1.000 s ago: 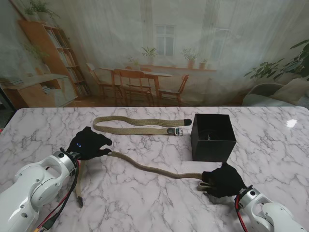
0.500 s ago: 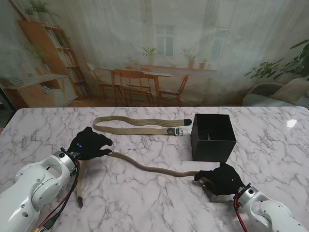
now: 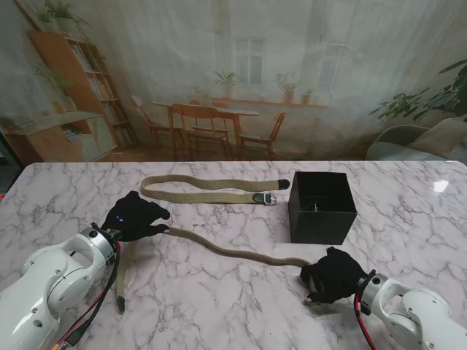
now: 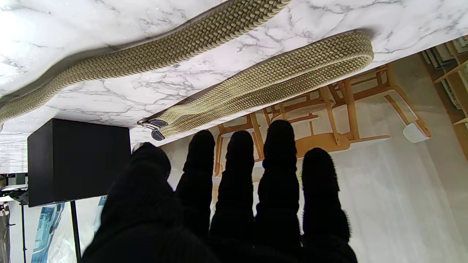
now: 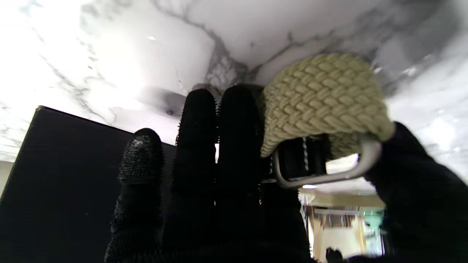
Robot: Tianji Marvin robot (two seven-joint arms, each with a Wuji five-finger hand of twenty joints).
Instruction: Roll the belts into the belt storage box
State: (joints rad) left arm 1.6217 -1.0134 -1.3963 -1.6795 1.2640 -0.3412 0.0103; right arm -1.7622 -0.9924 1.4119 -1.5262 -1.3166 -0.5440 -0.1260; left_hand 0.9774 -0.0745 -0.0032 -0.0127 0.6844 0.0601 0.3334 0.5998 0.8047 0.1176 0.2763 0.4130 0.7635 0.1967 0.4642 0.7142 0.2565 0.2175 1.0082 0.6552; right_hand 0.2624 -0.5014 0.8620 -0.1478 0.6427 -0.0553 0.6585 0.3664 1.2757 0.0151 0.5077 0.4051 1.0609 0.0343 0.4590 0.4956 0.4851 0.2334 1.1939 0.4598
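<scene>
Since the earlier frame the right hand point(image 3: 332, 274) has drawn nearer to me and turned, taking the near belt's point(image 3: 233, 252) buckle end with it. Its fingers point(image 5: 197, 120) are clamped on that end: the woven strap folds over the metal buckle point(image 5: 325, 171) between thumb and fingers, as the right wrist view shows. From there the belt trails across the marble table point(image 3: 219, 306) to the left hand point(image 3: 135, 216), which has not shifted. Left fingers point(image 4: 278, 153) are extended and slightly apart, resting over the belt; whether they grip it cannot be told. Beyond those fingertips lies the second belt point(image 3: 208, 189), folded double, untouched. The black box point(image 3: 321, 207) stands just beyond the right fingers, apart from them.
</scene>
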